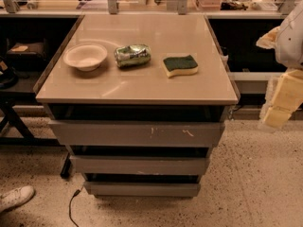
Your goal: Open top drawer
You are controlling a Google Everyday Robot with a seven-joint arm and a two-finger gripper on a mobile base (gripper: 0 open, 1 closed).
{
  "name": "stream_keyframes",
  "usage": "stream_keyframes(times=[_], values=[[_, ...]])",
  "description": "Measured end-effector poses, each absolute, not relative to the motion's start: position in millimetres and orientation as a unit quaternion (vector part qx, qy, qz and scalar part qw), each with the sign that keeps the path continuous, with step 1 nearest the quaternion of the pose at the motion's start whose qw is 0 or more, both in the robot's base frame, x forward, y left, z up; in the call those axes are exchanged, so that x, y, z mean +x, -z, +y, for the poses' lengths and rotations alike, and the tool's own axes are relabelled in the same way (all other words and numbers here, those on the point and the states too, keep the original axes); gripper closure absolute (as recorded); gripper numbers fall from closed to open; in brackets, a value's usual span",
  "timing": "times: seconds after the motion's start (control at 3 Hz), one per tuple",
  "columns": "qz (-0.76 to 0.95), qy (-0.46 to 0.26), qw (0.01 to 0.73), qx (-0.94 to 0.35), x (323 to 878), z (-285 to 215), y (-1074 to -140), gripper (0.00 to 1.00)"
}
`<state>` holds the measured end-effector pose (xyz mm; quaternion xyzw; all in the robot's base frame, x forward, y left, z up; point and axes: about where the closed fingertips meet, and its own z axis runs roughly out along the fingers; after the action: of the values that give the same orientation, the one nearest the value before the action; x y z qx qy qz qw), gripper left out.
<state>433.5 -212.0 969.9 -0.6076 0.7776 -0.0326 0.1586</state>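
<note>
The top drawer [137, 133] is the widest grey front of three, just under the tabletop, with pale scratch marks right of centre. Its front stands a little forward of the tabletop's edge, with a dark gap above it. Two narrower grey drawers [140, 165] sit below it. My gripper [279, 105] hangs at the right edge of the camera view, pale yellow, to the right of the cabinet and about level with the top drawer. It touches nothing.
On the beige tabletop [142, 86] sit a white bowl [85, 56], a crushed green can [132, 55] and a green-and-yellow sponge [180, 65]. A person's white shoe [15, 197] and a cable [73, 207] lie on the floor at lower left. Cluttered benches stand behind.
</note>
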Motion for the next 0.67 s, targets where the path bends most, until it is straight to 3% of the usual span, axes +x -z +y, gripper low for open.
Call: stream_keyframes(times=[0.67], values=[[0.768,-0.012,0.144,-0.624,417.5,-176.1,-900.4,0.00]])
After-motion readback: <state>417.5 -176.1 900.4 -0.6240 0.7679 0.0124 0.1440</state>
